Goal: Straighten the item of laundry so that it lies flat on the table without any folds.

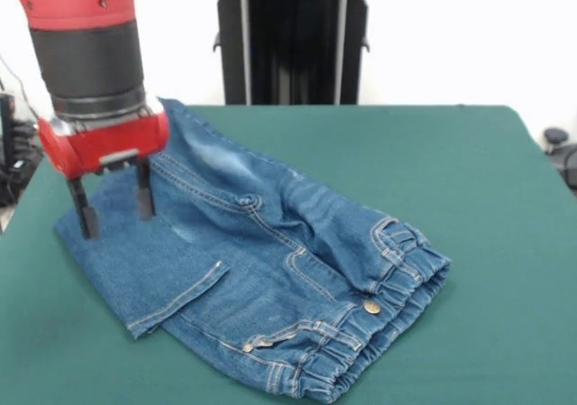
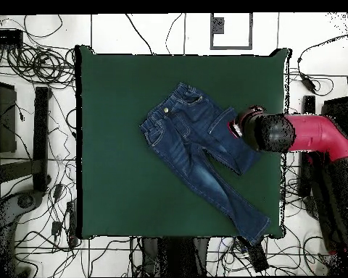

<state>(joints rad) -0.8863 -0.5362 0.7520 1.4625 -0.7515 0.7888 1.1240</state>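
The small blue denim jeans (image 1: pixel 270 252) lie on the dark green table (image 1: pixel 451 170). The elastic waistband and metal button (image 1: pixel 371 307) are at the front right. One leg runs back to the table's far edge. The other leg is folded over itself at the left, its hem (image 1: pixel 180 297) turned toward the front. My gripper (image 1: pixel 114 214) stands open over this folded leg, its fingertips well above the denim, with nothing between them. In the overhead view the jeans (image 2: pixel 188 148) lie mid-table, and the arm's wrist (image 2: pixel 267 132) covers the gripper at the short leg's right side.
The black pedestal (image 1: pixel 293 40) stands behind the far table edge. The long leg's hem (image 2: pixel 255 233) reaches the far table edge. Cables (image 2: pixel 32 58) cover the floor around the table.
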